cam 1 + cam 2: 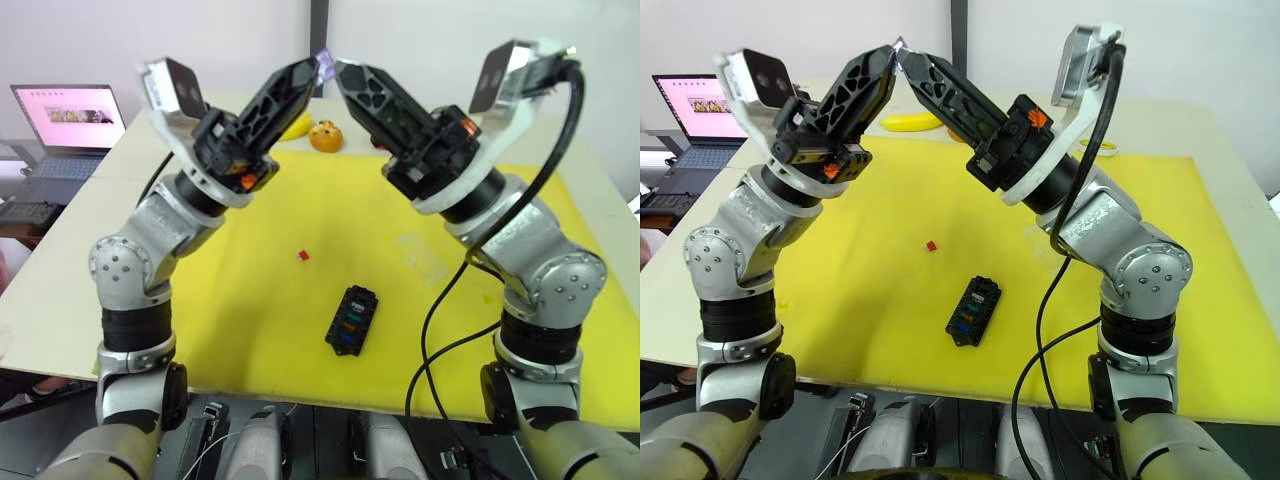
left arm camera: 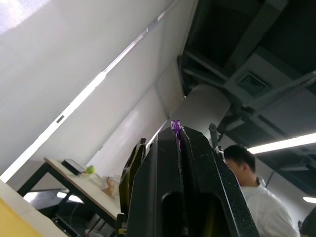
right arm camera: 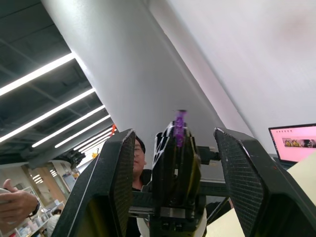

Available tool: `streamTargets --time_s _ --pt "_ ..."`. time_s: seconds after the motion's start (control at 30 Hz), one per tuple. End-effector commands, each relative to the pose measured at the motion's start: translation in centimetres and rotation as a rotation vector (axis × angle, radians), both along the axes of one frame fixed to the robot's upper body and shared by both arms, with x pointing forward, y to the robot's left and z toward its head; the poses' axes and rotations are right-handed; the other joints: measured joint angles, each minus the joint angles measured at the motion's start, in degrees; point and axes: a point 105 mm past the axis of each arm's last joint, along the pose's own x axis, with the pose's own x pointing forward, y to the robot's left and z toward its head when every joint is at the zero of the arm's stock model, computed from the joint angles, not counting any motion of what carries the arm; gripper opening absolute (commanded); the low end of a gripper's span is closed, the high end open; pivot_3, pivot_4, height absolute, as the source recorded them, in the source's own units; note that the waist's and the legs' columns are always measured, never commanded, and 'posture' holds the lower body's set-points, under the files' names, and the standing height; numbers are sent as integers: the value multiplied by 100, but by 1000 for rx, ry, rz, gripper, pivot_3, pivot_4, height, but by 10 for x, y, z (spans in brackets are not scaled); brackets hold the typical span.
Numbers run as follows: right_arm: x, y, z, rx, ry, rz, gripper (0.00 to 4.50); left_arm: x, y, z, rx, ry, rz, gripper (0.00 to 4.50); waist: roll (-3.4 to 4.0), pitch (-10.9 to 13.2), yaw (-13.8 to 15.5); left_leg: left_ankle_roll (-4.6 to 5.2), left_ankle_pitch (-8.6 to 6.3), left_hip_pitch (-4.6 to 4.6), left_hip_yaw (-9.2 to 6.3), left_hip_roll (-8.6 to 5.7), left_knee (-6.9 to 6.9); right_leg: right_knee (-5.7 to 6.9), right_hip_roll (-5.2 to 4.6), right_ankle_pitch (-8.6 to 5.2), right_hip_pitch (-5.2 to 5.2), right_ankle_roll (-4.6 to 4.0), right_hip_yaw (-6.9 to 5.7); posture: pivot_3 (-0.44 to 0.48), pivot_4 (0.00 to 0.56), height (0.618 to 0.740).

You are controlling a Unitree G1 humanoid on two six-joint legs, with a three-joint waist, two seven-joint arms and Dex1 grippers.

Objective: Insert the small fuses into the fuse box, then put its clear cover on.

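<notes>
Both arms are raised over the yellow mat, their tips meeting. My left gripper [image 1: 316, 64] is shut on a small purple fuse [image 2: 175, 125] that sticks out of its tip. My right gripper [image 3: 174, 132] is open, its two fingers on either side of the left gripper's tip and the fuse [image 3: 180, 126], not touching it. The black fuse box [image 1: 352, 320] lies on the mat below, with several coloured fuses in its slots. A loose red fuse [image 1: 302, 255] lies to its left and farther back. The clear cover [image 1: 420, 252] shows faintly to the box's right.
The yellow mat [image 1: 250, 300] covers a pale table. An orange fruit [image 1: 325, 136] and a banana [image 1: 296, 128] sit at the mat's far edge. A laptop [image 1: 70, 120] stands far left. A black cable [image 1: 440, 330] hangs from the right arm. A person [image 2: 242, 163] stands in the background.
</notes>
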Motion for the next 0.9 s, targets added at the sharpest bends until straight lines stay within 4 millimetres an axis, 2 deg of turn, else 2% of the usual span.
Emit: streamTargets --time_s 0.03,0.37,0.87,0.9 --pt "-8 3 11 15 -52 34 2684 -6 -2 7 -11 -48 -5 0 0 0 0 0 0 0 0 0 0 0 0 0 0 0 0 0 150 737" --pt "-7 9 12 29 -48 56 2684 -3 -4 4 -2 -47 9 0 0 0 1 0 0 -1 0 1 -1 -3 0 0 -1 0 0 0 150 737" --pt "-7 8 12 28 -51 50 2684 -3 -7 4 5 -48 20 0 0 0 0 1 0 -2 -1 1 -3 -6 0 0 -1 0 0 0 150 737" --pt "-8 8 12 29 -51 50 2424 -3 -7 4 6 -48 19 0 0 0 0 1 -1 -2 -1 1 -4 -6 0 0 -1 0 0 0 150 737"
